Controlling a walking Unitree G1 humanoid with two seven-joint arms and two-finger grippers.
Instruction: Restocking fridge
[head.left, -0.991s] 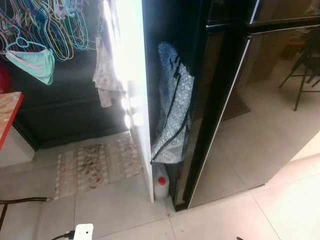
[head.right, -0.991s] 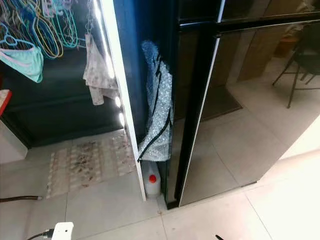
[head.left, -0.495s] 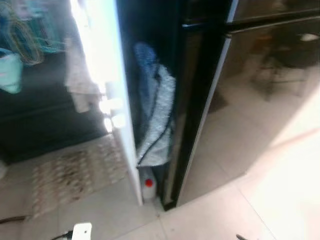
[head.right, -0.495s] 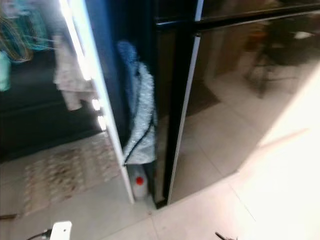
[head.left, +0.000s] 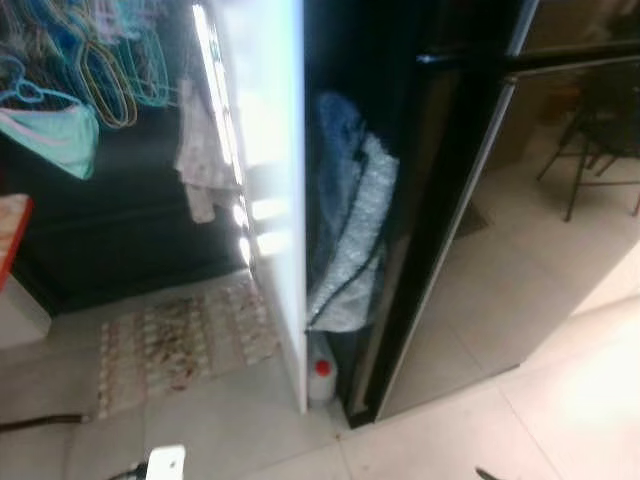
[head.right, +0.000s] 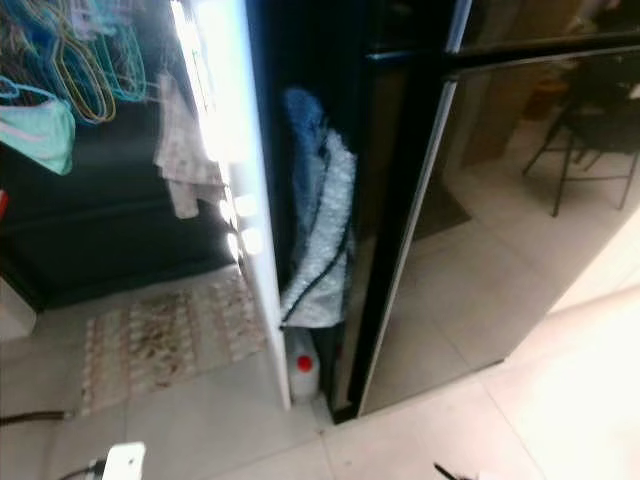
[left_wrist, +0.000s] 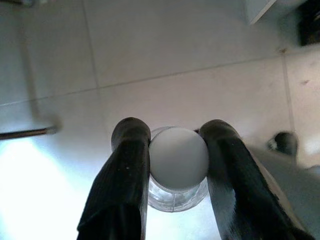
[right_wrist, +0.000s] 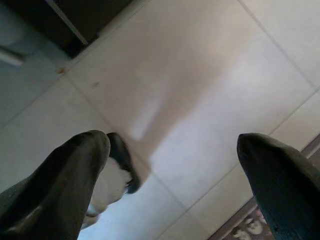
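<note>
The left gripper (left_wrist: 172, 150) hangs over the tiled floor (left_wrist: 165, 55) with its two black fingers (left_wrist: 127, 170) pressed on either side of a clear bottle (left_wrist: 175, 192) just under its white cap (left_wrist: 178, 157); whether the bottle holds anything cannot be told, and no label shows. The right gripper (right_wrist: 172, 165) also points at the floor, fingers spread wide with nothing between them.

Ahead stands the black fridge (head.left: 480, 200), doors closed, its glossy front mirroring the floor and a chair. In the narrow gap between its side and a white wall edge (head.left: 275, 180), a plastic jug (head.left: 321, 380) with a red cap sits on the floor, a grey-blue cloth (head.left: 350, 225) hanging above it. No writing is legible. Farther left lie a patterned mat (head.left: 180, 340) and hangers (head.left: 100, 60) with laundry.
</note>
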